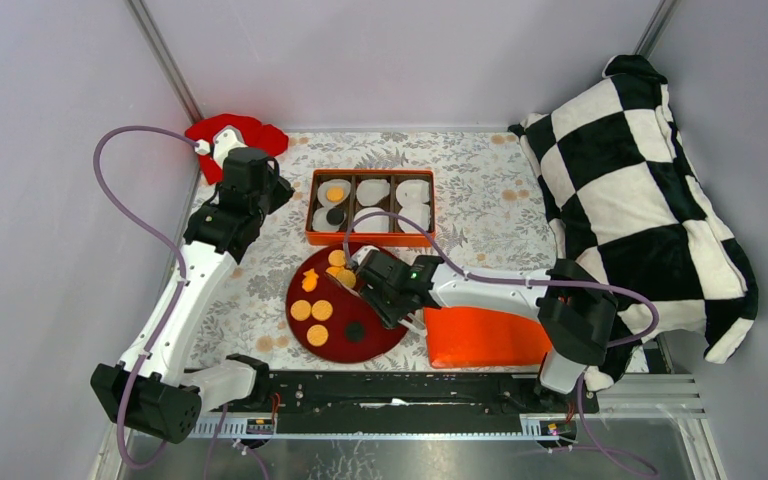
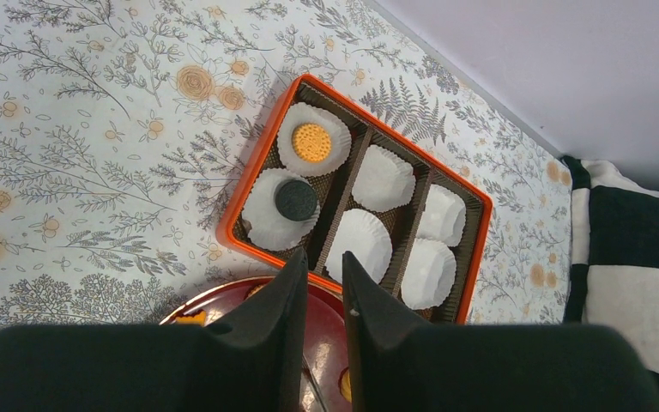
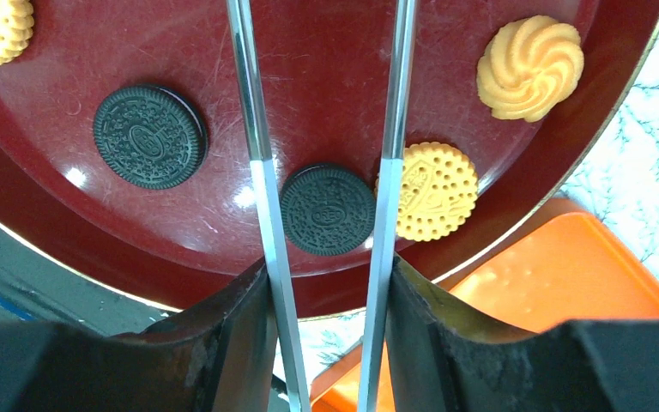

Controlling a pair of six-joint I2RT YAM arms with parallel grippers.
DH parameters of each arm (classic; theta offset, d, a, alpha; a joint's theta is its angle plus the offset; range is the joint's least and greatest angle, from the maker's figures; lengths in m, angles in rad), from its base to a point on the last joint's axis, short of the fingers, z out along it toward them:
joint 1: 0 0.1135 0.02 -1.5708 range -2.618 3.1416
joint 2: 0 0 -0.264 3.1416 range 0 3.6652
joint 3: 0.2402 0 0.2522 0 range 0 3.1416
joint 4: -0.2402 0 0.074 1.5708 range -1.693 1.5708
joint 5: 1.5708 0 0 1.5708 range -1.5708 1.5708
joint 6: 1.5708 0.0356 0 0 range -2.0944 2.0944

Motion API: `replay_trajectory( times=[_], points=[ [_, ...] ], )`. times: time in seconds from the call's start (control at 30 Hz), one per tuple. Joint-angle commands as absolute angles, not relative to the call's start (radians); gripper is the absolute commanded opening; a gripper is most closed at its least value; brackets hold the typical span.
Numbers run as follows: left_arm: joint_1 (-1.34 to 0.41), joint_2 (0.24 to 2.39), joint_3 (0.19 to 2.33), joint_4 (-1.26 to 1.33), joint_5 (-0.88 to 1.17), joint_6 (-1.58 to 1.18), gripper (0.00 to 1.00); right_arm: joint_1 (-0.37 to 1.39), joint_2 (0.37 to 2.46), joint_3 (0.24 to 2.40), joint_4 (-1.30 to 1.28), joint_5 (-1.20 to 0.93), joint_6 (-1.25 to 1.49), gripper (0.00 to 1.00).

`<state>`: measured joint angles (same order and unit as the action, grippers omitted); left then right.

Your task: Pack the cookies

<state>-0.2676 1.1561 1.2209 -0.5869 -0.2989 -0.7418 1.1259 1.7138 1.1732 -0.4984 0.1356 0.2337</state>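
Cookies lie on a dark red plate [image 1: 380,340]: tan discs [image 1: 317,335], a black disc [image 1: 355,330] and an orange star shape [image 1: 309,281]. My right gripper [image 1: 375,288] is shut on metal tongs [image 3: 257,129]. The tong arms pass above a black cookie [image 3: 327,209] on the plate [image 3: 326,51], their tips beyond it. Beside it lie a second black cookie [image 3: 149,148], a tan cookie [image 3: 433,190] and a swirl cookie [image 3: 529,67]. An orange box [image 2: 257,163] holds white paper cups; one has a tan cookie [image 2: 311,142], one a black cookie [image 2: 296,199]. My left gripper [image 2: 324,262] is shut and empty in the air left of the box.
An orange lid [image 1: 480,335] lies right of the plate, under my right arm. A black-and-white checkered pillow [image 1: 640,200] fills the right side. A red and white object [image 1: 235,135] sits at the back left corner. The box [image 1: 371,237] stands behind the plate.
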Motion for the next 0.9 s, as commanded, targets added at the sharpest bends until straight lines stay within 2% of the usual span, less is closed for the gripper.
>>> replay_trajectory(
  times=[0.0,0.03,0.17,0.3,0.4,0.53,0.6,0.73,0.87],
  points=[
    [-0.270,1.163,1.213,-0.564,-0.310,-0.728,0.25,1.104,1.688,1.243,-0.478,0.135,0.169,0.33],
    [-0.269,1.160,1.214,-0.564,-0.308,-0.729,0.25,1.103,1.683,1.251,-0.496,0.133,0.167,0.31],
    [-0.270,1.140,1.212,-0.566,-0.307,-0.730,0.25,1.105,1.629,1.244,-0.546,0.117,0.178,0.31],
    [-0.271,1.124,1.209,-0.569,-0.297,-0.737,0.26,1.104,1.551,1.206,-0.600,0.104,0.218,0.41],
    [-0.271,1.118,1.198,-0.572,-0.285,-0.747,0.25,1.104,1.511,1.148,-0.598,0.091,0.238,0.43],
    [-0.271,1.117,1.192,-0.570,-0.268,-0.758,0.25,1.104,1.514,1.109,-0.592,0.088,0.251,0.43],
    [-0.272,1.115,1.193,-0.571,-0.263,-0.759,0.25,1.104,1.517,1.110,-0.587,0.094,0.259,0.40],
    [-0.272,1.105,1.206,-0.572,-0.267,-0.755,0.25,1.104,1.490,1.192,-0.607,0.195,0.246,0.36],
    [-0.272,1.120,1.233,-0.571,-0.269,-0.750,0.25,1.089,1.519,1.387,-0.683,0.348,0.207,0.35]
  ],
)
